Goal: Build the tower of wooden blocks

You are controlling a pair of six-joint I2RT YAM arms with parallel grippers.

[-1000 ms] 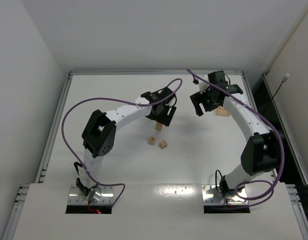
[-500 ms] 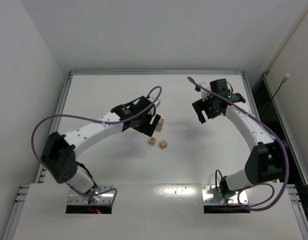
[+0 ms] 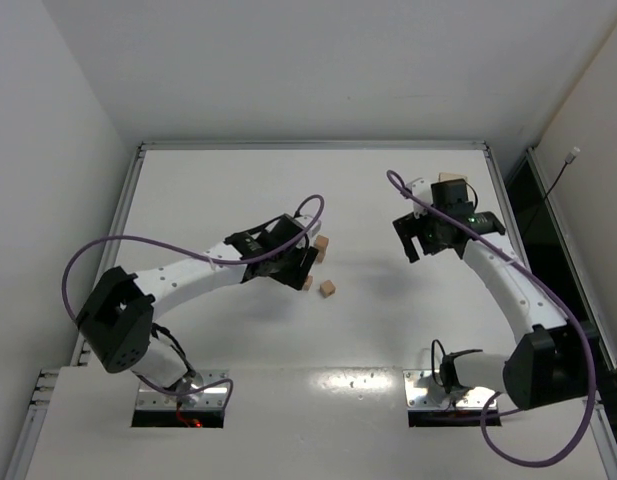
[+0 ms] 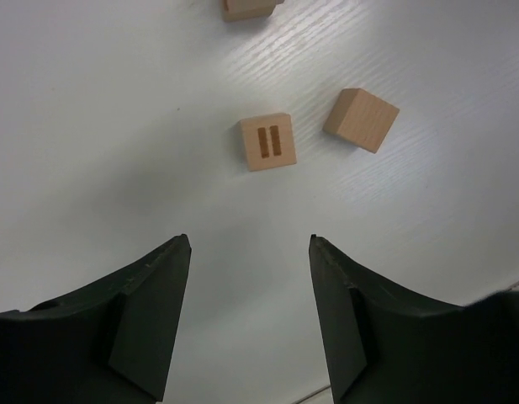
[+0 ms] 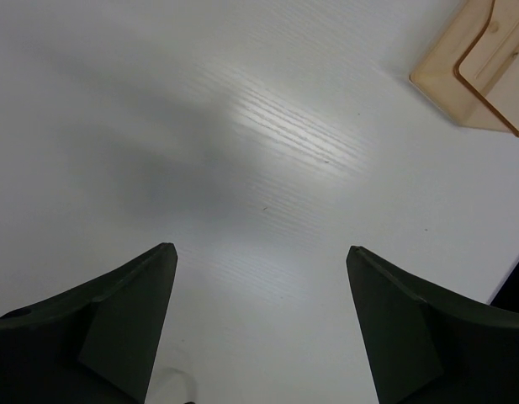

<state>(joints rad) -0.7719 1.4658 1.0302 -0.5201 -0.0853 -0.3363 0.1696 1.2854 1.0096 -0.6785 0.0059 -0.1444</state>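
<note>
Left gripper (image 4: 246,246): fingers spread wide, nothing between them, hanging above the table (image 4: 91,118) with no contact. Directly ahead of its fingertips, roughly on the line between the two jaws and clear of both, lies the marked block (image 4: 267,141), flat on the table with two dark bars on its upper face. Just to the right of that, ahead of the right-hand finger, sits a plain block (image 4: 361,119), turned at an angle, close to the marked one but not touching it. Farther ahead, cut by the edge of the wrist view, is a third block (image 4: 246,7); another block rests on it. A small tower of two blocks is seen standing: the other blocks lie singly. Right gripper (image 5: 259,251): likewise spread and empty, over bare table, well apart from the blocks. Ahead of it and off to its right lies a pale flat slab (image 5: 482,71), untouched. Assessment: the work appears to be at the pick-up stage, with the left arm lining up on the marked block. The next move calls for a straight descent so the fingers straddle that block squarely on opposite faces, with care that the right-hand finger does not nudge the angled plain block beside it.
</note>
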